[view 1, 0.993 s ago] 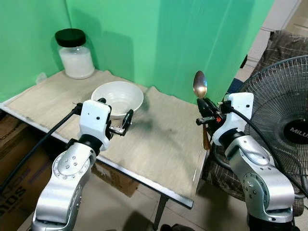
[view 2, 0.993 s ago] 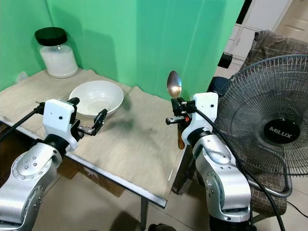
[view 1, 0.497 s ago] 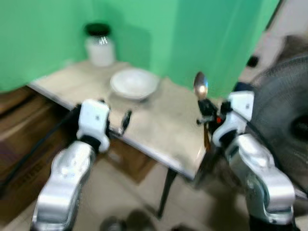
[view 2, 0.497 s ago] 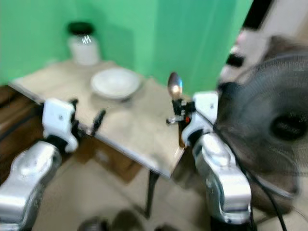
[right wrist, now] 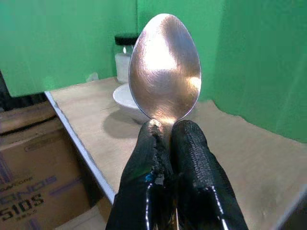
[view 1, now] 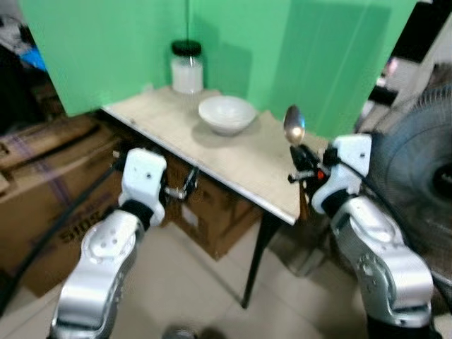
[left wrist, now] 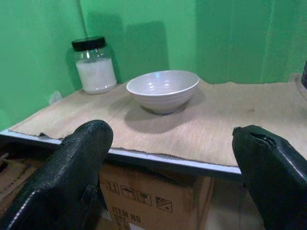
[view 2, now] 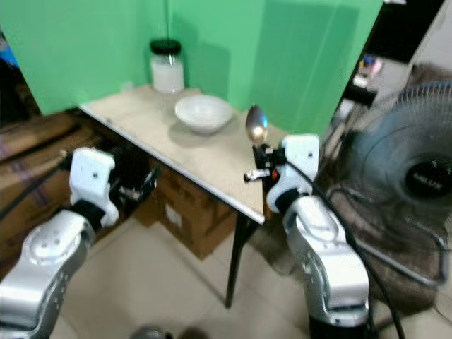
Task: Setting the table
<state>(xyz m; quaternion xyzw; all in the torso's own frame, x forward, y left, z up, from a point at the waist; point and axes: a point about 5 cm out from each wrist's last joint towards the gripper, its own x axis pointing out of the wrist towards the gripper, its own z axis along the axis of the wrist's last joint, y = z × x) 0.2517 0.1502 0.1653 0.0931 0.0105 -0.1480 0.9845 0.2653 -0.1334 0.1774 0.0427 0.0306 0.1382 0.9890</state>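
The spoon [right wrist: 165, 67] stands bowl-up, its neck clamped between the 2 fingers of the right gripper [view 1: 302, 154], off the table's [view 1: 244, 164] near corner. It looks like light, stiff, polished metal, likely slippery, so the narrow neck seems the surest place to hold it. The white bowl [left wrist: 163, 89] sits farther back on the table, probably ceramic and breakable. Beyond the bowl stands a black-lidded jar [left wrist: 95, 64]. The left gripper [left wrist: 172, 158] hangs before the table edge, jaws wide apart.
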